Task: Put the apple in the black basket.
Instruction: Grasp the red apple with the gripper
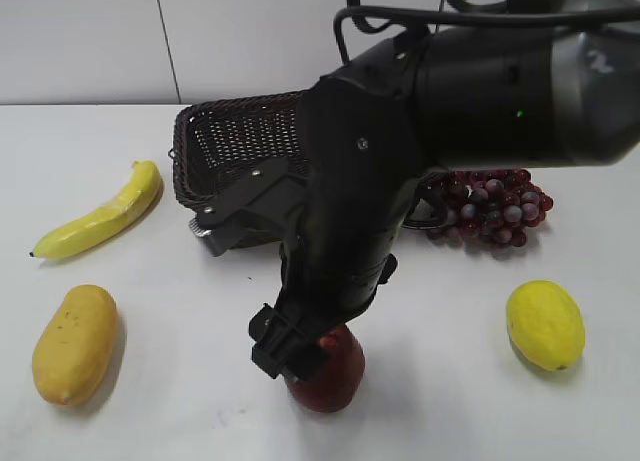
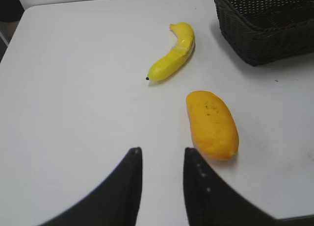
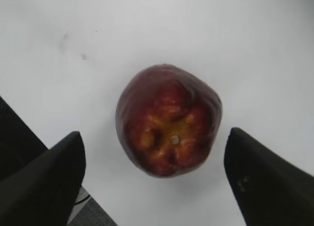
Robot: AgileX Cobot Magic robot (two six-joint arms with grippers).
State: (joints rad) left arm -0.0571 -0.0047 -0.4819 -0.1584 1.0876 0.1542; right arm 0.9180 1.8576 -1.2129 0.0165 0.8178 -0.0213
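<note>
The dark red apple [image 1: 330, 371] stands on the white table near the front, partly hidden by my right arm. In the right wrist view the apple [image 3: 168, 119] shows from above with its orange-yellow dimple. My right gripper [image 3: 154, 138] is open, its two fingers apart on either side of the apple, not touching it. The black basket [image 1: 235, 141] stands at the back behind the arm; its corner shows in the left wrist view [image 2: 267, 25]. My left gripper [image 2: 162, 155] is open and empty above bare table.
A banana [image 1: 100, 216] and a mango [image 1: 75, 343] lie at the left, also seen in the left wrist view as banana [image 2: 172, 54] and mango [image 2: 212, 124]. Grapes [image 1: 490, 206] lie at the back right. A lemon [image 1: 545, 324] lies at the right.
</note>
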